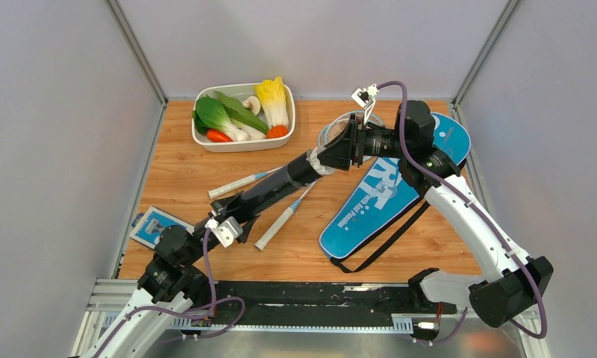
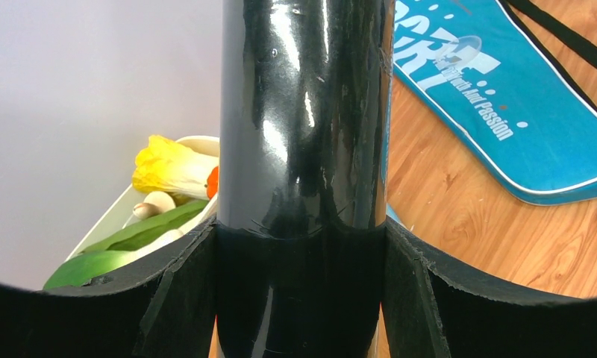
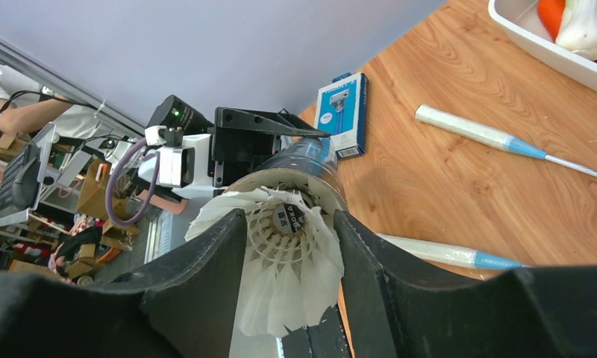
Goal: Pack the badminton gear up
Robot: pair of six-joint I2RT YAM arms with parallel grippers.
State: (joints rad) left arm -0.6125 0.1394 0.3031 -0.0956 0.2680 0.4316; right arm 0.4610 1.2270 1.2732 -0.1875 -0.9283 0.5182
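My left gripper (image 2: 303, 291) is shut on the long black tube (image 2: 303, 112) and holds it slanted above the table (image 1: 273, 186). My right gripper (image 3: 289, 246) is opening around a white feather shuttlecock (image 3: 288, 261), whose cork end is in the tube's open mouth (image 3: 303, 160), its feathers toward the wrist camera. In the top view the right gripper (image 1: 340, 151) meets the tube's end at mid-table. Two white racket handles (image 1: 236, 184) (image 1: 277, 227) lie under the tube. The blue "SPORT" cover (image 1: 385, 186) lies to the right, black strap trailing.
A white tray (image 1: 206, 142) of toy vegetables stands at the back left. A small blue-and-white card (image 1: 155, 226) lies at the left edge near the left arm. Grey walls close in the table on three sides.
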